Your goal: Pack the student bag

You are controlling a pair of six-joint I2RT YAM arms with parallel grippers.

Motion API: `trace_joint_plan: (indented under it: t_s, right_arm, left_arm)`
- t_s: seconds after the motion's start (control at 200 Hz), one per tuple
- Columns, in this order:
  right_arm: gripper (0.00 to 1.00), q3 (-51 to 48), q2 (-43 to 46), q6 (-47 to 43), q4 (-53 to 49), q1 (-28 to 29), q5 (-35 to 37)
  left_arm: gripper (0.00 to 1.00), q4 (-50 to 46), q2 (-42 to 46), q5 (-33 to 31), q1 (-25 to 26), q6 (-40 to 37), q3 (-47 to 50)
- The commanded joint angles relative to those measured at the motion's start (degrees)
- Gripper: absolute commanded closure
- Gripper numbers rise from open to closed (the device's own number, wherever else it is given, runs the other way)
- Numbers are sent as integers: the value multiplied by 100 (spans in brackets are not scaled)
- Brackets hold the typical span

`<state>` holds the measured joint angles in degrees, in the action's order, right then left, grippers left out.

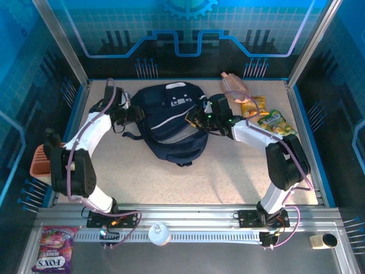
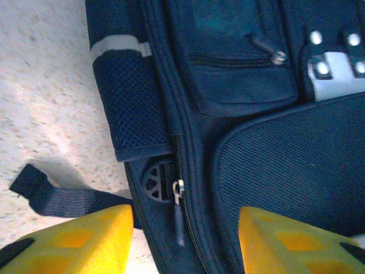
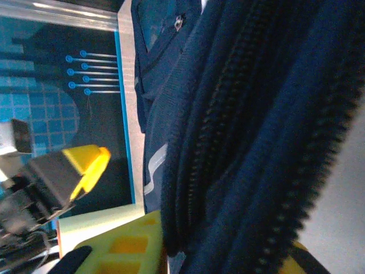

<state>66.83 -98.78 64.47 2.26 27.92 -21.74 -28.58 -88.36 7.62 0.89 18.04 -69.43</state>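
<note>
Spread left jaws above zip of student bag (image 2: pixel 268 171), right jaws pinching its fabric

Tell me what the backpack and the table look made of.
Backpack: matte navy woven cloth, likely synthetic; a ribbed weave shows, and the side pocket is open mesh. Table: pale, speckled, smooth surface, perhaps laminate or stone-look; cannot tell which.

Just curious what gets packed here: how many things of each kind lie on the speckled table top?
Backpacks: 1, the student bag
Snack packets: 2, yellow packet and green packet
Unclear kind: 1, peach-coloured object
Total: 4
</note>
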Motion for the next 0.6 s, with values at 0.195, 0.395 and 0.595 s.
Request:
trace_joint_plan:
  t_s: [0.195, 0.395, 0.595]
  right_arm:
    - [33, 175, 848, -1982, -2106, -93, 1367]
    - [21, 32, 1447, -2846, -2936, -595, 2775]
    - [20, 255, 903, -2311, -2694, -1633, 2348]
  left_arm:
    - [10, 365, 1318, -367, -148, 325, 658]
    - [1, 823, 1635, -362, -272, 393, 1047]
    - [1, 977, 1594, 14, -336, 431, 1073]
